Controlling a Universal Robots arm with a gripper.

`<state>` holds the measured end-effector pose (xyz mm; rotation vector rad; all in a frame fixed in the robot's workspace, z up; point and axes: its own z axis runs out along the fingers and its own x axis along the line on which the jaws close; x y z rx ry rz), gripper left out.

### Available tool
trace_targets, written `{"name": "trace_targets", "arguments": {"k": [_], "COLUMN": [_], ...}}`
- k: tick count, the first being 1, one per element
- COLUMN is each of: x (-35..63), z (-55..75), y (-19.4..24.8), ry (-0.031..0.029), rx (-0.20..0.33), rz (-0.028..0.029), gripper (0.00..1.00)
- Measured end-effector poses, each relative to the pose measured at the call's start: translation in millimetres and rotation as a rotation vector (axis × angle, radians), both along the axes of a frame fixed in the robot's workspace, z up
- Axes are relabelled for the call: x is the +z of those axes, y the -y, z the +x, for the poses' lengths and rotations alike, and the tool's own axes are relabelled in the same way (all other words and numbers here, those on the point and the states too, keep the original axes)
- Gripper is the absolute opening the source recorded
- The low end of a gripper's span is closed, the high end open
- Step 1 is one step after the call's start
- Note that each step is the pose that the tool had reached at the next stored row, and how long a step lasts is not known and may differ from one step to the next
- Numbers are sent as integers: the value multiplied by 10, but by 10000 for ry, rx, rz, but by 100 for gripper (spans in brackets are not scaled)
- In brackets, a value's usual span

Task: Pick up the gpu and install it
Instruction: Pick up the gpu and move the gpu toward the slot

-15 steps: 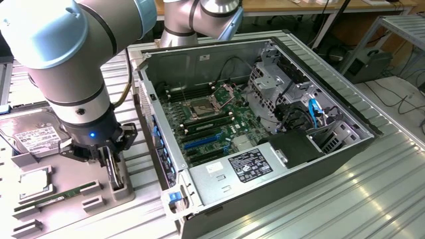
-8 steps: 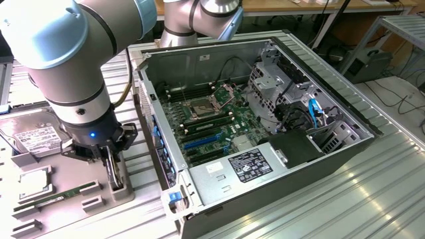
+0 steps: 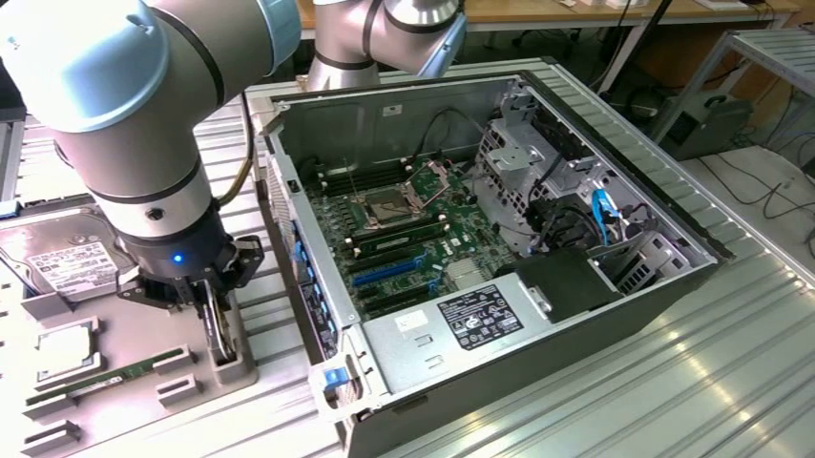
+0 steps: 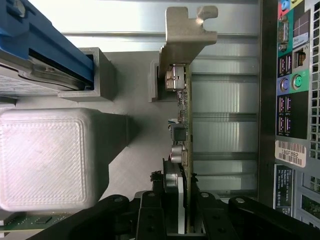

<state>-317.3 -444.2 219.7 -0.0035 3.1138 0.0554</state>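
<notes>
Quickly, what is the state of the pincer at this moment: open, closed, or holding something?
The pincer: closed on the gpu, one finger on each flat side of the card.

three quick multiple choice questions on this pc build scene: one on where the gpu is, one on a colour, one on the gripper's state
1. Where is the gpu?
A) seated in the motherboard
B) on edge in the gray holder beside the computer case
C) flat on the hard drive

2. What colour is the gpu's end bracket?
A) silver
B) red
C) yellow

3. What state is the gripper in?
A) wide open above the case
B) shut on a memory stick
C) shut on the gpu

Answers:
1 B: the card stands in the holder, outside the case.
2 A: the wrist view shows bare silver metal.
3 C: the fingers press on both faces of the card.
</notes>
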Motion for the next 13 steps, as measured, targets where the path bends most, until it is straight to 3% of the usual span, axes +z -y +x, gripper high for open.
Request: {"name": "trace_targets", "arguments": {"k": [5,13], "x": [8,207], "z": [0,0], "y": [0,4], "ry": [5,0], "rx": [1,0], "rz": [10,37], "gripper": [28,28]}}
